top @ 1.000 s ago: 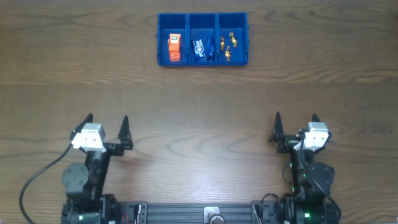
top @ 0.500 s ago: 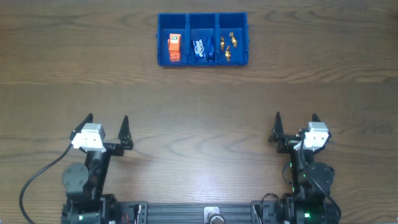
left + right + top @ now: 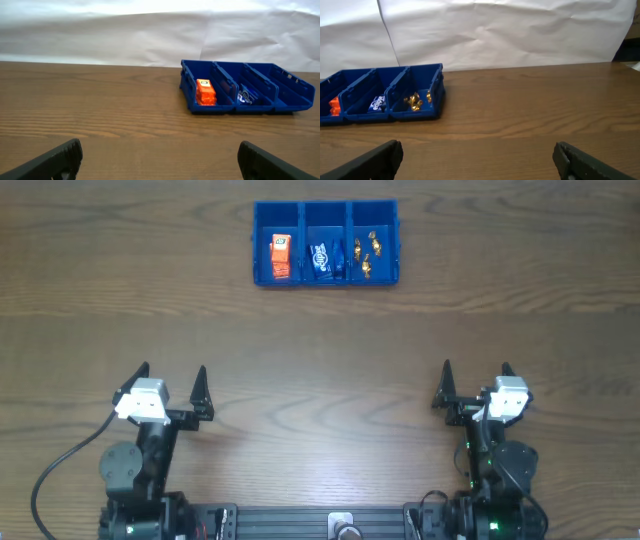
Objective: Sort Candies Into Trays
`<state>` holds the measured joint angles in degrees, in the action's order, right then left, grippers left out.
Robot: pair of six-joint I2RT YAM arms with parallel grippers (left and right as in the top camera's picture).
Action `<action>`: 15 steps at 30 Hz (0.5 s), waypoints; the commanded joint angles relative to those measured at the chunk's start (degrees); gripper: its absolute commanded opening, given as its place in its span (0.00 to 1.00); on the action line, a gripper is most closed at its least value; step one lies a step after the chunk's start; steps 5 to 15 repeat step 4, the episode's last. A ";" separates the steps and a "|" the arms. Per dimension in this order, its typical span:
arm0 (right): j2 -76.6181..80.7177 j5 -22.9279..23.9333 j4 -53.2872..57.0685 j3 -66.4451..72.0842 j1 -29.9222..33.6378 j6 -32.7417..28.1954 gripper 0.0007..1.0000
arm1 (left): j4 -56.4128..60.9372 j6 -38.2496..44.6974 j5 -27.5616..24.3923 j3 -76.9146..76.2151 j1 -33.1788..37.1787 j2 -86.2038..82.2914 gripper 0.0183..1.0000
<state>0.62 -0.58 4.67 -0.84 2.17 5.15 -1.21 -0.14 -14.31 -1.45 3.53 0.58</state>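
- The blue tray (image 3: 257, 242) sits by the table's (image 3: 320, 360) far edge, about midway along it.
- An orange candy (image 3: 281, 252) lies in its left bin, blue candies (image 3: 322, 258) in the middle one (perhaps several, hard to count), and gold candies (image 3: 367, 252) in the right.
- The left claw (image 3: 173, 370) and right claw (image 3: 476, 368) hang by the near edge, well apart, both spread wide and holding nothing.

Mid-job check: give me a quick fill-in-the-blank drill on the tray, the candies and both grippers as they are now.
The tray has ___ compartments. In the top view, the orange candy lies in the ___ compartment. The gold candies lie in the ___ compartment. The left gripper and right gripper are both ___.
Missing words: three; left; right; open.
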 commanded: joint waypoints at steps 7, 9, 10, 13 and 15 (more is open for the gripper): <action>-0.46 0.52 0.11 0.42 0.31 -0.72 1.00 | -1.79 -0.02 -1.18 1.18 -0.22 -0.35 1.00; -0.46 0.52 0.11 0.42 0.31 -0.72 1.00 | -1.79 -0.02 -1.18 1.18 -0.22 -0.35 1.00; -0.46 0.52 0.11 0.42 0.31 -0.72 1.00 | -1.79 -0.02 -1.18 1.18 -0.22 -0.35 1.00; -0.46 0.52 0.11 0.42 0.31 -0.72 1.00 | -1.79 -0.02 -1.18 1.18 -0.22 -0.35 1.00; -0.46 0.52 0.11 0.42 0.31 -0.72 1.00 | -1.79 -0.02 -1.18 1.18 -0.22 -0.35 1.00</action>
